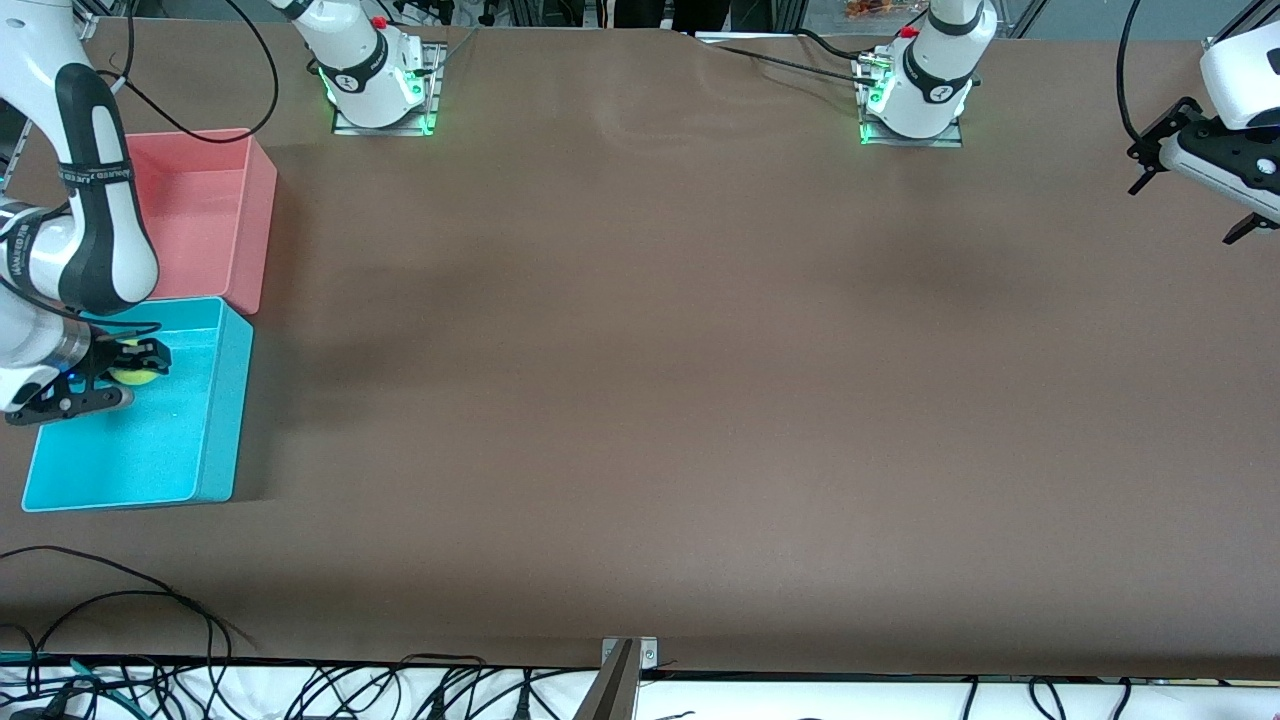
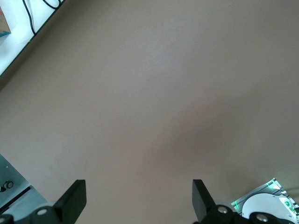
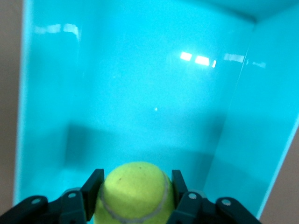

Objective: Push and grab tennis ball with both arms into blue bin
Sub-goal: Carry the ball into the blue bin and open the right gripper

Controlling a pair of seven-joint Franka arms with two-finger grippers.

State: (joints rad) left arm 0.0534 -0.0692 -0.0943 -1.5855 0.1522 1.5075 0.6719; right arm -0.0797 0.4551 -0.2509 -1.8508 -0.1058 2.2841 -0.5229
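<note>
1. Right gripper [image 1: 140, 362] clamped on the tennis ball [image 1: 133, 365], hanging over the blue bin [image 1: 215, 420]. Right wrist view: ball [image 3: 134, 191] squeezed between both fingers [image 3: 92, 185], bin floor [image 3: 140, 102] directly underneath, so the carry looks done and release is the remaining step.
2. The ball is over the bin's 12 o'clock end, the part beside the pink bin [image 1: 250, 210]. Likely held inside the wall line so it drops in and doesn't bounce out.
3. Left gripper [image 1: 1190, 170] spread wide and empty, parked at the left arm's end of the table at about 2 o'clock from table centre; waiting. Left wrist view shows mostly bare brown table [image 2: 149, 93] past its fingers [image 2: 74, 198].
4. Count: one ball, two bins (one blue, one pink), two arms, two grippers.
</note>
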